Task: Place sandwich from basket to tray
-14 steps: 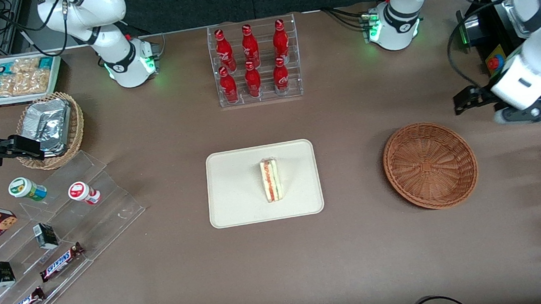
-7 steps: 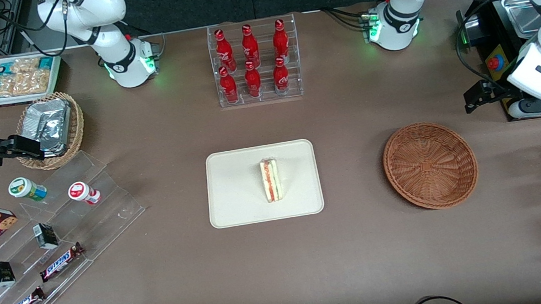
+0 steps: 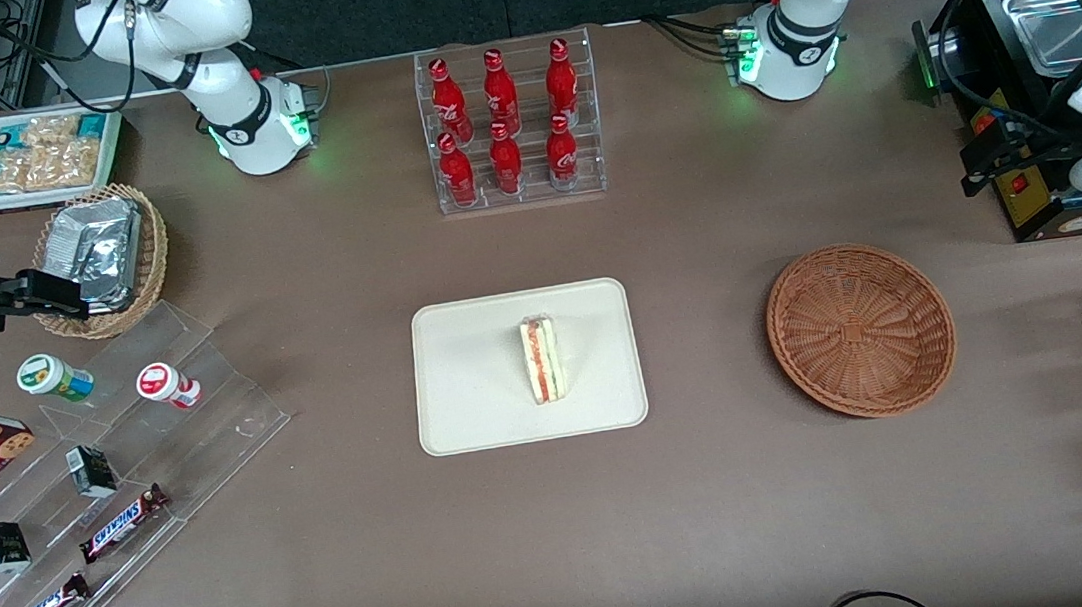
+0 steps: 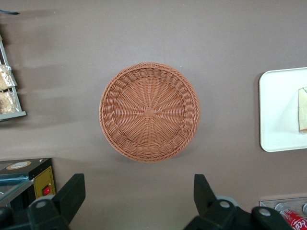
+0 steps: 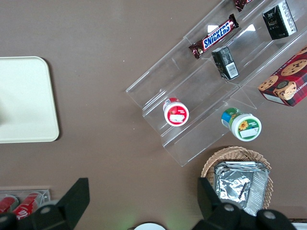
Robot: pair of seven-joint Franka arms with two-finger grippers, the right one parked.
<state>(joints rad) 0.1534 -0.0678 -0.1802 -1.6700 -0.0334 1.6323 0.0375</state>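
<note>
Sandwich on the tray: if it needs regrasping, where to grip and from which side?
Come from above and pinch the two flat bread faces of the sandwich; it stands on the tray with the filling stripe up. The end effector is open, high above the basket.

front: I look steeply down over the whole table, wide | left wrist: straight down from high up, gripper (image 4: 139, 199) spread wide above table beside basket (image 4: 149, 111), tray (image 4: 283, 109) edge and sandwich (image 4: 302, 110) visible | right wrist: straight down, tray corner | all three share tray
</note>
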